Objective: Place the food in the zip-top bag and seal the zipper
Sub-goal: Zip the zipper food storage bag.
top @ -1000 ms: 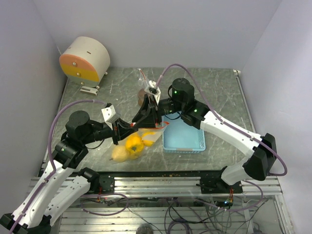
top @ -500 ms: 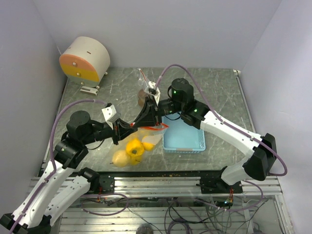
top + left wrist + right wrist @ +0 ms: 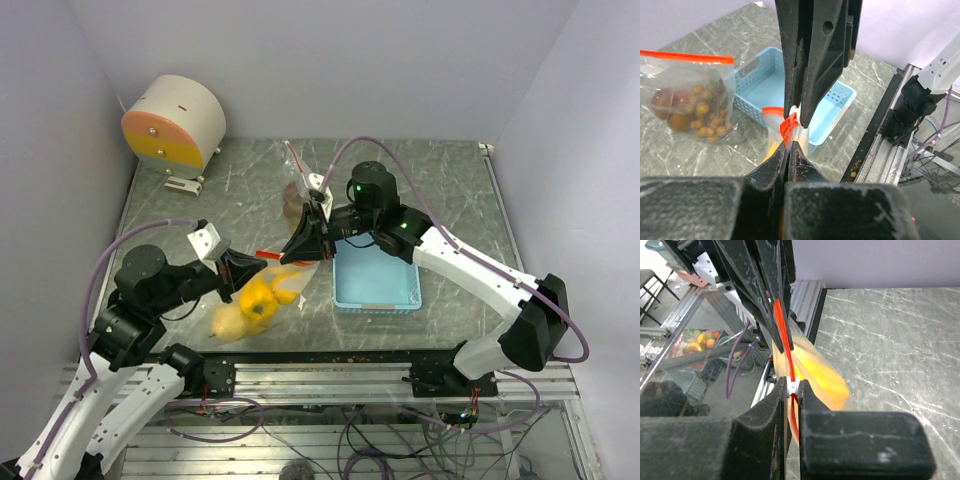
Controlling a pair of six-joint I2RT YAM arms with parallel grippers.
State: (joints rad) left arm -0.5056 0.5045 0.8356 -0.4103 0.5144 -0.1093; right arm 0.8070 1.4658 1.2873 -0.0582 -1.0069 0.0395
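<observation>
A clear zip-top bag (image 3: 283,281) with a red zipper (image 3: 270,256) hangs between my two grippers, holding the food, yellow and orange fruits (image 3: 250,305). My left gripper (image 3: 240,272) is shut on the zipper's left end (image 3: 788,126). My right gripper (image 3: 305,246) is shut on the white slider (image 3: 794,384) of the same zipper. The right wrist view shows the red strip running from my right gripper (image 3: 794,386) up to the left fingers (image 3: 765,290), with the yellow fruit (image 3: 825,375) glowing through the plastic. Seen from the left wrist, the right fingers (image 3: 810,60) stand just beyond my left gripper (image 3: 788,145).
A second zip-top bag (image 3: 295,195) with brown balls and a dark red fruit (image 3: 690,107) lies behind the grippers. The light blue tray (image 3: 375,282) sits right of the held bag. A beige and orange drum (image 3: 175,120) stands at the back left.
My right gripper has shut on the slider. My left gripper has pulled back to the left with the zipper end, stretching the zipper and shifting the bag of fruit leftward.
</observation>
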